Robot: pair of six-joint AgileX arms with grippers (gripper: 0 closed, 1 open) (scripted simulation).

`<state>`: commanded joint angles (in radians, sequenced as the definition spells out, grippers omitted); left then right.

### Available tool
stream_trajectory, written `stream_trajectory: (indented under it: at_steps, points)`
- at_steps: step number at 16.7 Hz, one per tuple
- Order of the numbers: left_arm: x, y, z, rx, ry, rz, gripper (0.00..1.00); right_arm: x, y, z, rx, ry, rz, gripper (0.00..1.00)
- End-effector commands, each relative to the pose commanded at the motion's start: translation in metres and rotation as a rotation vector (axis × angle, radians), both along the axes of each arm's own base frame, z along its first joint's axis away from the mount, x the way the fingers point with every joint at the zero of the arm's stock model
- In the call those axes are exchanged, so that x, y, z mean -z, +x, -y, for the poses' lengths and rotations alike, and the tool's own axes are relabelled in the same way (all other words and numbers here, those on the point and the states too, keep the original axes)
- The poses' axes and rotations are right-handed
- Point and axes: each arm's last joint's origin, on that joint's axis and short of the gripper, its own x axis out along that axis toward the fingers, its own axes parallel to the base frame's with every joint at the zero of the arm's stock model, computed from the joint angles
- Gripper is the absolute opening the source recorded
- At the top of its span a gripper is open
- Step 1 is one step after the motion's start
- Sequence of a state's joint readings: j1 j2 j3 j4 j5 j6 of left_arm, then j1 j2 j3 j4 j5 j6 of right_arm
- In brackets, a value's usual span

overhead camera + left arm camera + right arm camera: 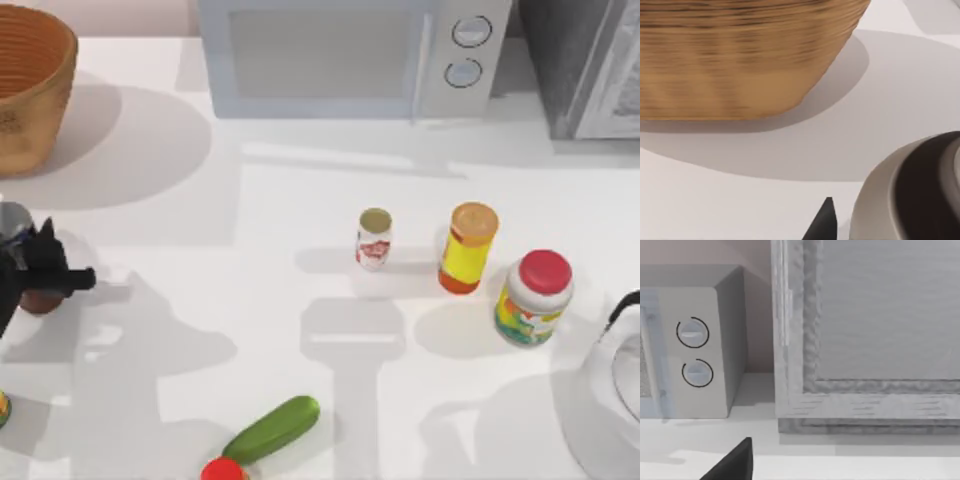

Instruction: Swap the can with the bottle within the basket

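The orange-brown woven basket (30,90) stands at the table's far left corner, and its wall (740,55) rises close in the left wrist view. My left gripper (48,270) hovers at the left edge, in front of the basket. Right at it is the dark reddish-brown bottle (40,301), mostly covered by the gripper's black body. A round dark and pale shape (910,195) sits very close in the left wrist view. The small white can (374,238), with a red label and olive top, stands upright mid-table, apart from both arms. My right arm (618,365) is parked at the right edge.
A yellow orange-capped bottle (467,247) and a red-lidded white jar (535,297) stand right of the can. A cucumber (272,430) and a red item (222,470) lie near the front edge. A microwave (350,55) stands along the back, with a grey cabinet (875,340) beside it.
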<state>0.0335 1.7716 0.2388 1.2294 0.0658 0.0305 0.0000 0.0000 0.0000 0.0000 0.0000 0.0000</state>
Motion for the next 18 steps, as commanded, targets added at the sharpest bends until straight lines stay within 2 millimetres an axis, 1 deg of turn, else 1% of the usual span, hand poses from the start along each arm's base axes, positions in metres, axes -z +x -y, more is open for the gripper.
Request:
stream_trajectory:
  at_steps: [2,3,11,13,15,18]
  points:
    - [0.0,0.0,0.0,0.0,0.0,0.0,0.02,0.0,0.0,0.0,0.0,0.0,0.0,1.0]
    - [0.0,0.0,0.0,0.0,0.0,0.0,0.0,0.0,0.0,0.0,0.0,0.0,0.0,1.0]
    - [0.0,0.0,0.0,0.001,0.001,-0.001,0.0,0.0,0.0,0.0,0.0,0.0,0.0,1.0]
    - [-0.003,0.003,0.002,0.009,-0.006,0.01,0.0,0.0,0.0,0.0,0.0,0.0,0.0,1.0]
    - [-0.011,0.014,0.009,0.039,-0.031,0.034,0.0,0.0,0.0,0.0,0.0,0.0,0.0,1.0]
    - [-0.039,0.046,0.027,0.115,-0.084,0.074,0.0,0.0,0.0,0.0,0.0,0.0,0.0,1.0]
